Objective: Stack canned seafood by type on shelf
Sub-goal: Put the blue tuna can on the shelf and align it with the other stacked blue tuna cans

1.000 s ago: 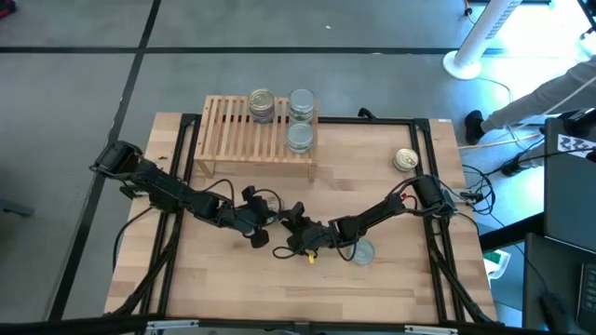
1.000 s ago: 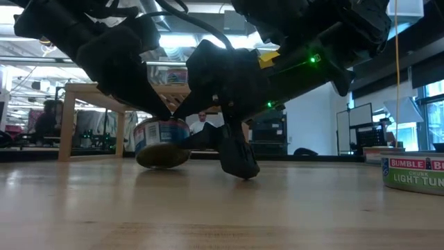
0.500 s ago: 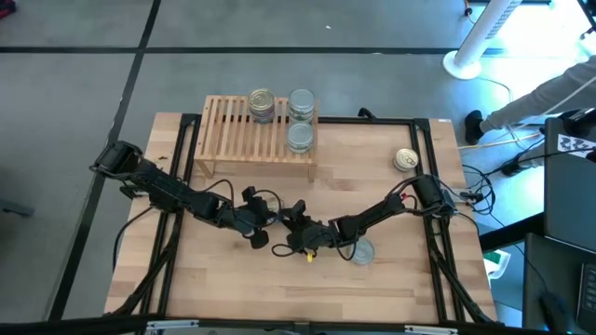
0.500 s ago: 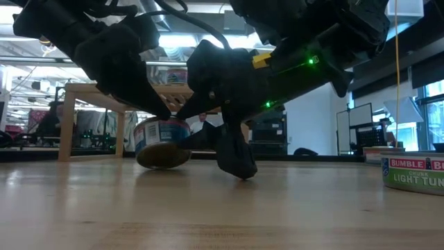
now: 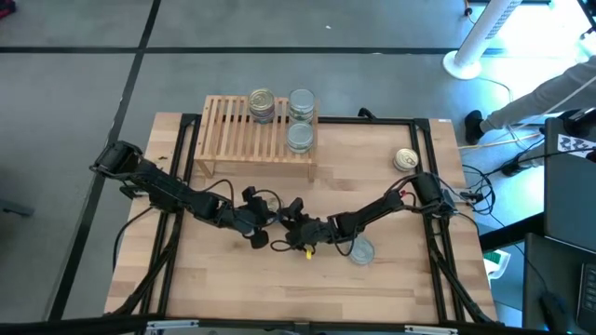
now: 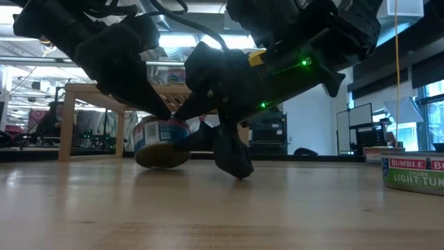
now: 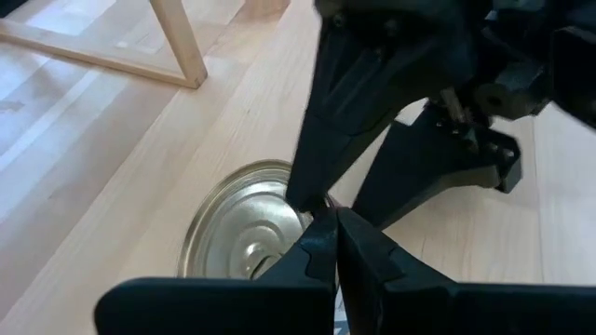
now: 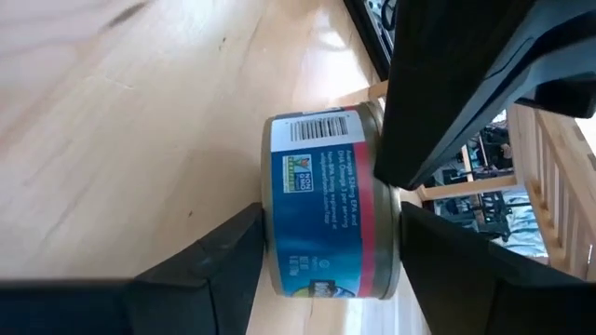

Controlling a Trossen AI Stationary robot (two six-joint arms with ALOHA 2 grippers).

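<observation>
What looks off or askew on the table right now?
The gold-lidded can at mid-table is tipped, one edge lifted off the tabletop. The right gripper straddles its blue-and-red label with fingers on both sides; the shut left gripper sits at its rim. Both arms crowd one can. The cans on the shelf look upright.

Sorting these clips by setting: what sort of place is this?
Probably a robotics lab or workshop. A light wooden tabletop stands on grey concrete floor, a white pedestal fan and loose cables nearby; the low view shows open-plan desks and ceiling strip lights behind.
</observation>
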